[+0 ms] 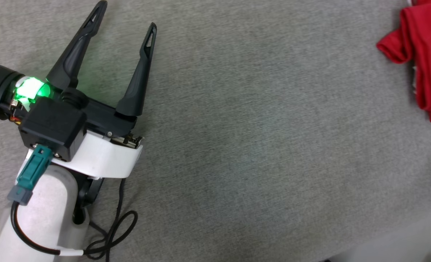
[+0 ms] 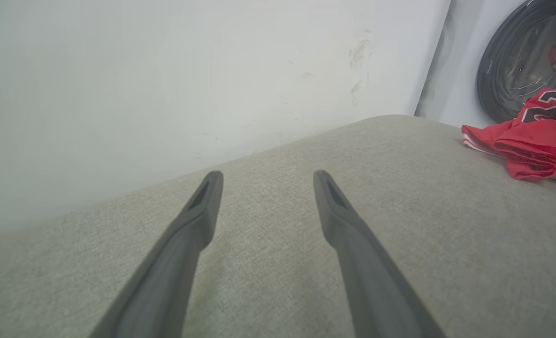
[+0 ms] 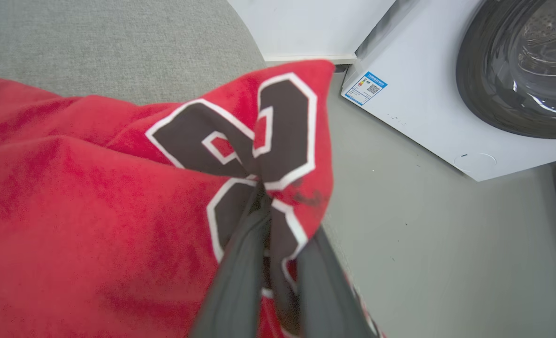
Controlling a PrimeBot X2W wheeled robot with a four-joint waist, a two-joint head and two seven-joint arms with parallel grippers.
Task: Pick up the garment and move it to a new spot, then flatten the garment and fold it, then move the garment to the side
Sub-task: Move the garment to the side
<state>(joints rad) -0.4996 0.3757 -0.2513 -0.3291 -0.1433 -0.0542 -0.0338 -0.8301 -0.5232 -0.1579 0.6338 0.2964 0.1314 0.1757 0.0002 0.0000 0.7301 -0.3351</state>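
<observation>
While at edge, garment (image 1: pixel 426 54); broad surface (image 1: pixel 255 145)

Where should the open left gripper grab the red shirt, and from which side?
Grip the garment by the bunched red fold jutting toward the left gripper, coming in low across the grey fabric surface from the robot's left. That fold is thick and faces the open gripper, and the right gripper pinches the printed number.

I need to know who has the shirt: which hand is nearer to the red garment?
Right. The right hand is pinched on the garment at its dark print. The left hand hangs open over the grey surface, with the garment well off to its right.
</observation>
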